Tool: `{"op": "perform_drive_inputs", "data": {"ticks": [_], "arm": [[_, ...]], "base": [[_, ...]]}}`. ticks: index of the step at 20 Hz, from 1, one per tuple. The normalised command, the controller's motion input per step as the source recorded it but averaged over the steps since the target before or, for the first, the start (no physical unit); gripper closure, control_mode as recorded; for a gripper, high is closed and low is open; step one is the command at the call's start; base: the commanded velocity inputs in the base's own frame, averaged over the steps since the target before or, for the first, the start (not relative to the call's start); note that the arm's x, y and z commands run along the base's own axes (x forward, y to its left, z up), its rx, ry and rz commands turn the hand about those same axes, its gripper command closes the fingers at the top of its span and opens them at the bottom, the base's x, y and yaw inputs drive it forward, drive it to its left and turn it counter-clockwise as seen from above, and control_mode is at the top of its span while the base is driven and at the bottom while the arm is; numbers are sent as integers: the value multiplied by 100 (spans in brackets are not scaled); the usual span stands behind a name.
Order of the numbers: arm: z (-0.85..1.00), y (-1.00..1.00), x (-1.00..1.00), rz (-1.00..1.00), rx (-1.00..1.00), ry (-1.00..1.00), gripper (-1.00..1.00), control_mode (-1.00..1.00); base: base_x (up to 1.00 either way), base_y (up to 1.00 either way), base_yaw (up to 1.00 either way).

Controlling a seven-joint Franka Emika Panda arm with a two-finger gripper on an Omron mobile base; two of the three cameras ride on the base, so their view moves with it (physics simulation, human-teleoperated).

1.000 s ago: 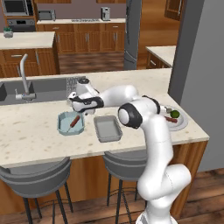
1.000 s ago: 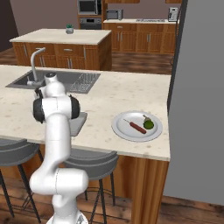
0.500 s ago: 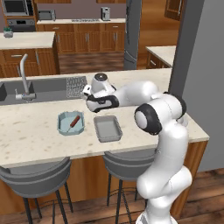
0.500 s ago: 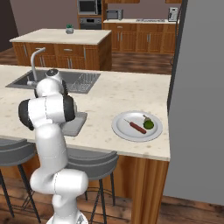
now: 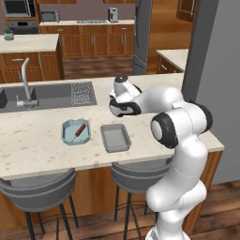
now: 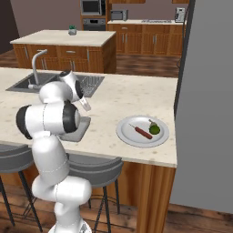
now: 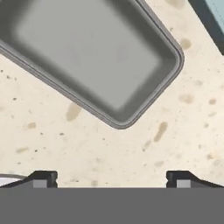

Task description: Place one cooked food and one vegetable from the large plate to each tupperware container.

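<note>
Now swung right along the counter (image 5: pixel 42 150), away from the light blue container (image 5: pixel 75 132) and above the grey container (image 5: pixel 115 137). Left behind in the blue tray: one sausage (image 5: pixel 80 130), so a first cooked item delivered. Gripper (image 7: pixel 111 177) spread wide, nothing between the tips (grey tray bare beneath). Seen from the right base only: the large plate (image 6: pixel 129 136) at the counter's right, carrying a second sausage (image 6: pixel 142 132) and a green vegetable (image 6: pixel 154 129).

Bare counter (image 7: pixel 131 148) beside grey tray (image 7: pixel 92 57)

Even, soft, slightly blurry rendered light
</note>
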Motion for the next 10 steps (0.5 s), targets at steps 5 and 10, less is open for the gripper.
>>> {"op": "perform_drive_inputs", "data": {"ticks": [5,10], "arm": [[3,-80,0,-62,3,-1,-100,-100],[2,-67,0,-62,10,-9,-100,-100]], "base": [[0,0,0],[0,0,0]]}}
